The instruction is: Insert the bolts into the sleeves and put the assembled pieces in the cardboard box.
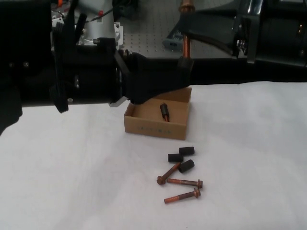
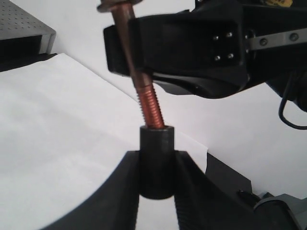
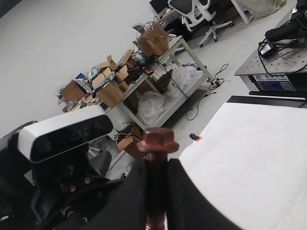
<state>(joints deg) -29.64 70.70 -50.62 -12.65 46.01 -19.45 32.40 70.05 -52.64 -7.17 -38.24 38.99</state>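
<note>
My left gripper (image 2: 156, 167) is shut on a black sleeve (image 2: 156, 160), held upright above the cardboard box (image 1: 144, 125). My right gripper (image 3: 156, 179) is shut on a copper bolt (image 3: 157, 142), gripping its shank below the hex head. The bolt's threaded tip (image 2: 152, 112) sits in the sleeve's top opening. In the high view the bolt (image 1: 185, 45) stands upright over the sleeve (image 1: 185, 64). One assembled piece (image 1: 164, 111) lies in the box. Three loose sleeves (image 1: 181, 157) and three loose bolts (image 1: 183, 182) lie on the white cloth in front of the box.
The left arm (image 1: 72, 76) stretches across the high view's left half, hiding the box's back left corner. The right arm (image 1: 240, 28) comes in from the upper right. White cloth (image 1: 249, 158) covers the bench around the parts.
</note>
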